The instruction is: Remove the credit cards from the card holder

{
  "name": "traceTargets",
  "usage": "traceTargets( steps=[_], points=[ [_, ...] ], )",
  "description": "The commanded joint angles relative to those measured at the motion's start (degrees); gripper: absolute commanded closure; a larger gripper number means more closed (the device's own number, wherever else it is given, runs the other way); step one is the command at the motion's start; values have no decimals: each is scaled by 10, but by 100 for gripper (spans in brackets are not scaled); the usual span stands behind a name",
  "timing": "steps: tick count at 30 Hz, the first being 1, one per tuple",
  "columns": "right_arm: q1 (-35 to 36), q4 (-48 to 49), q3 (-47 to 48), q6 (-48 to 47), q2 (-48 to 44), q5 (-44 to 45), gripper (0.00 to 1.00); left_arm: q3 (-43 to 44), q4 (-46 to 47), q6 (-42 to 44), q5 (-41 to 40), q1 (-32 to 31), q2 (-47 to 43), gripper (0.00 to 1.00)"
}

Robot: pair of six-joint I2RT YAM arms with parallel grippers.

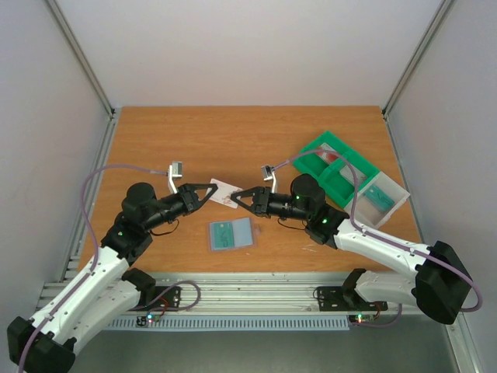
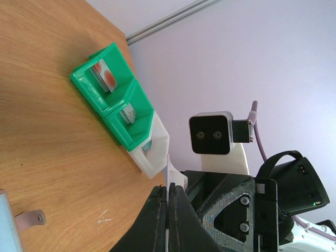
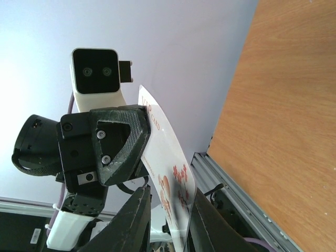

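Observation:
The card holder [image 1: 231, 233] lies open on the table with its grey-blue inside up and a teal-green card [image 1: 224, 234] on its left panel. Its edge shows in the left wrist view [image 2: 6, 223]. My left gripper [image 1: 215, 189] is shut on a white card with red print [image 1: 226, 195] and holds it in the air above the table. The left wrist view shows the jaws [image 2: 169, 188] pressed on the card's edge [image 2: 174, 176]. My right gripper [image 1: 235, 197] faces it. In the right wrist view its open fingers [image 3: 171, 188] straddle the card's free end [image 3: 168, 157].
A green compartmented tray [image 1: 353, 165] with a white end section [image 1: 394, 203] stands at the right. It holds a red card [image 2: 105, 76], a grey card [image 2: 128, 114] and a teal one [image 1: 380, 197]. White walls enclose the table on three sides.

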Motion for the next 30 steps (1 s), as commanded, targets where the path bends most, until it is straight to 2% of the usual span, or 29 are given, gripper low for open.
traceTargets(
  steps=[1,8,11,15,18,22,26,30],
  points=[
    [0,38,-5,7,0,5,81,-8,34,-1,-19,1,-7,100],
    [0,41,-11,11,-5,12,82,-10,31,1,-22,1,-13,100],
    [0,41,-11,9,-9,16,86,-10,32,2,-22,1,-13,100],
    [0,48,-15,7,-13,18,98,-11,31,2,-19,1,-14,99],
    [0,60,-21,8,-16,19,99,-12,26,6,-20,1,-20,98],
    [0,66,-25,8,-15,18,99,-14,8,14,-32,1,-31,73],
    [0,33,-26,-1,-21,16,99,-11,-26,28,-42,1,-39,32],
    [-10,-16,-19,-21,-29,3,99,20,-115,60,-61,1,-41,13]
  ],
)
